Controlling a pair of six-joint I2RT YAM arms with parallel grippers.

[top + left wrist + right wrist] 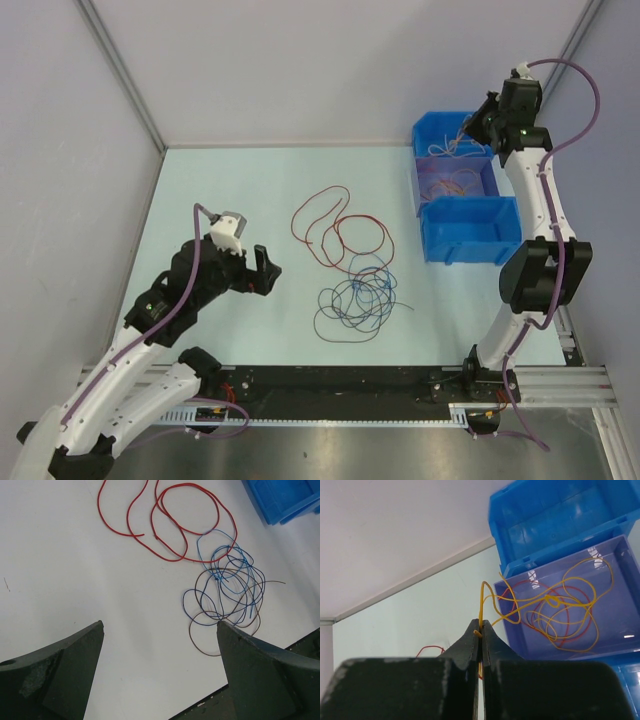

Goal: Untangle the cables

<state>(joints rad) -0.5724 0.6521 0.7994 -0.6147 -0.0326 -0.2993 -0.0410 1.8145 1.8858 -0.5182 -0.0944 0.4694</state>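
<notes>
One orange cable (549, 599) is pinched in the right end effector (481, 631).

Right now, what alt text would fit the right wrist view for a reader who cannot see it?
The right end effector is shut on a yellow cable that rises from its tips and trails into a purple bin, where it lies in loose loops. A blue bin sits beyond it.

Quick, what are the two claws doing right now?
Left claw: open, holding nothing.
Right claw: shut on the orange cable.
</notes>
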